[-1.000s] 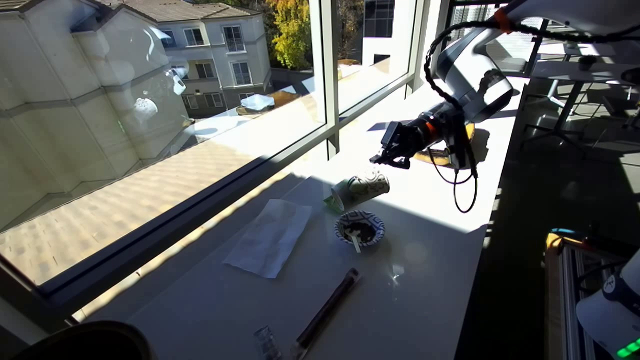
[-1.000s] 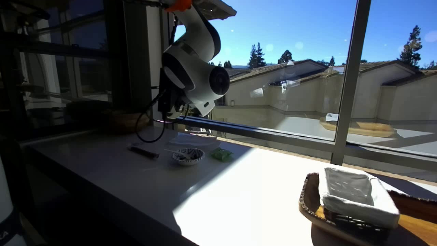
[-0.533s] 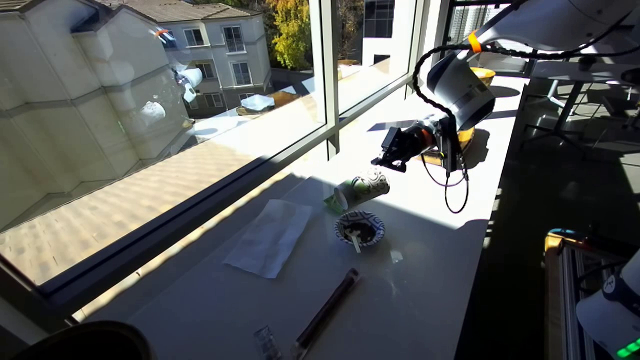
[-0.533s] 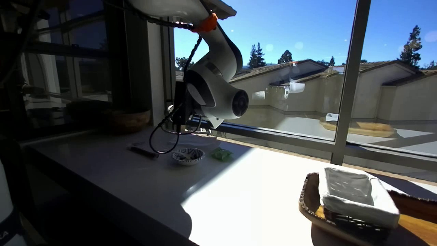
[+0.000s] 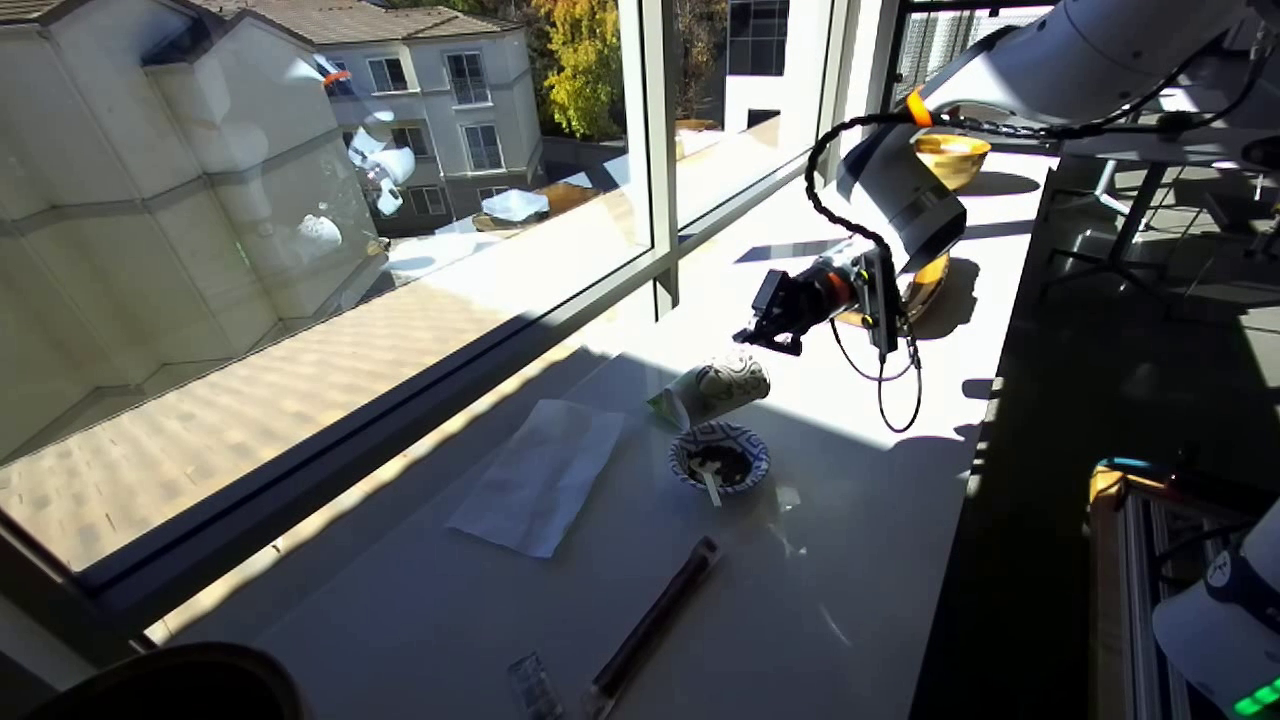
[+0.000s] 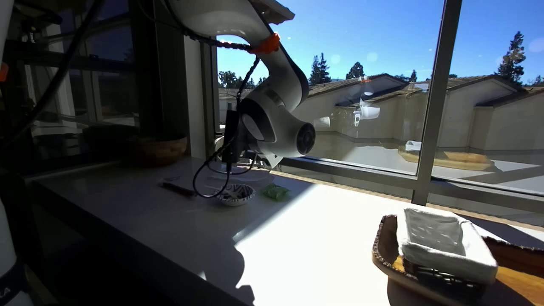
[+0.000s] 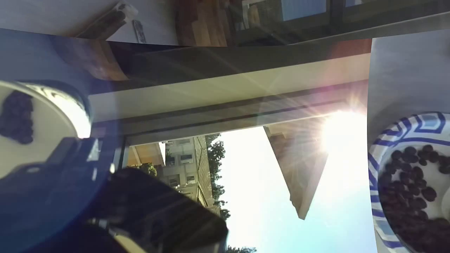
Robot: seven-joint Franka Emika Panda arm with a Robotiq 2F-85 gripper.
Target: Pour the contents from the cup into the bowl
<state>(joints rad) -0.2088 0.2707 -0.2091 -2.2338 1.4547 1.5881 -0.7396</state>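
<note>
The cup is a white paper cup with a green swirl pattern. It lies strongly tilted in the air, mouth down toward the window side, just beyond the bowl's rim. My gripper is shut on it near its base end. In the wrist view, dark round pieces sit inside the cup, and a black finger shows. The bowl has a blue-white patterned rim and holds dark pieces and a white utensil. It also shows in an exterior view, where the arm hides the cup, and in the wrist view.
A green packet lies beside the bowl. A white napkin, a dark wrapped stick and a clear packet lie on the table. A wooden tray carries a lined basket. Windows run along the table.
The arm has swung and come lower, moving right in an exterior view. The gripper and cup have moved slightly down, and the cup has turned a little. The bowl has not moved.
</note>
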